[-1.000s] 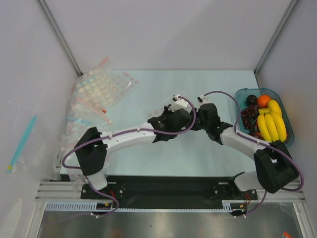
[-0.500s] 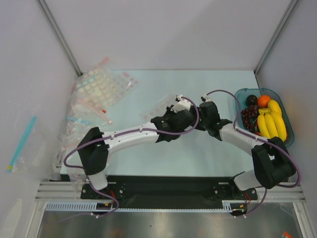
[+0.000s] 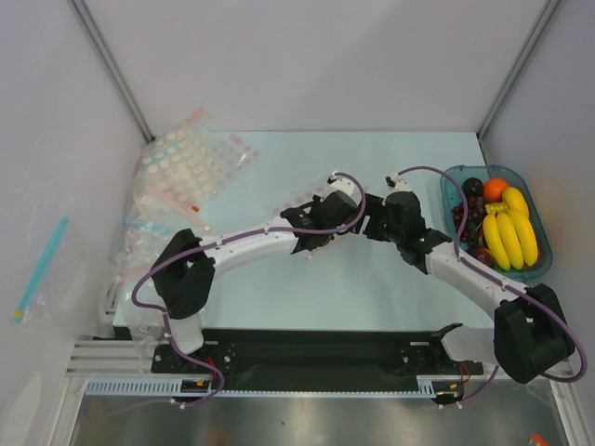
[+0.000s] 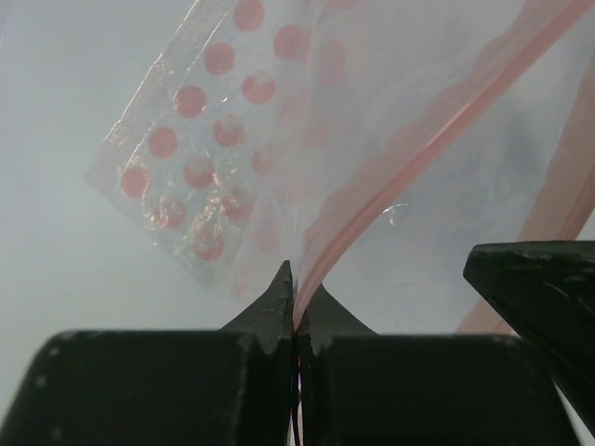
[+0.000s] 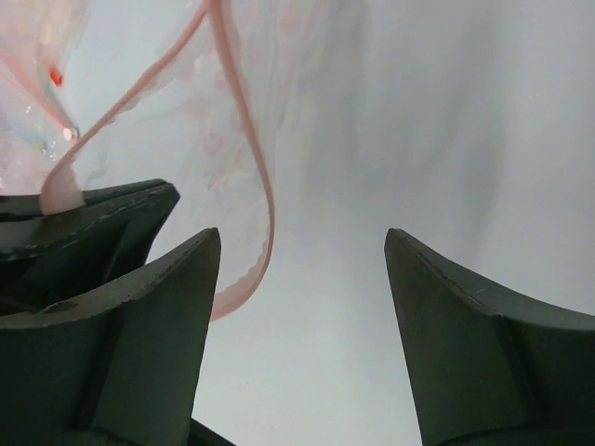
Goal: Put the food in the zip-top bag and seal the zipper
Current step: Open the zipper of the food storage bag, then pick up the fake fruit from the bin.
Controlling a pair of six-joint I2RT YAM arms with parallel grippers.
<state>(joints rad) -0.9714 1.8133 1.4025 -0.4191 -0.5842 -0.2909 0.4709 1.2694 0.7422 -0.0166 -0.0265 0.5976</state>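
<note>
At the table's (image 3: 363, 297) middle, left gripper (image 4: 296, 299) clamped on the limp, slippery bag's (image 4: 209, 163) zipper (image 4: 409, 172), right gripper (image 5: 302, 242) agape; I'd pinch that stiffer strip.

Both arms reach in over the middle of the tabletop (image 3: 372, 288). The left end effector (image 3: 346, 216) and right end effector (image 3: 372, 226) sit nose to nose, just beside each other; jaw state isn't readable from this angle. The zip-top bag (image 3: 296, 200), clear with faint pink dots, is just left of the left end effector, its near edge hidden by the arm. The teal tray (image 3: 545, 243) at the right edge holds a banana bunch (image 3: 509, 234), orange fruit (image 3: 495, 189), dark fruit (image 3: 472, 187) and grape cluster (image 3: 464, 219). A pile of clear bags (image 3: 191, 167) sits at the far-left corner.
</note>
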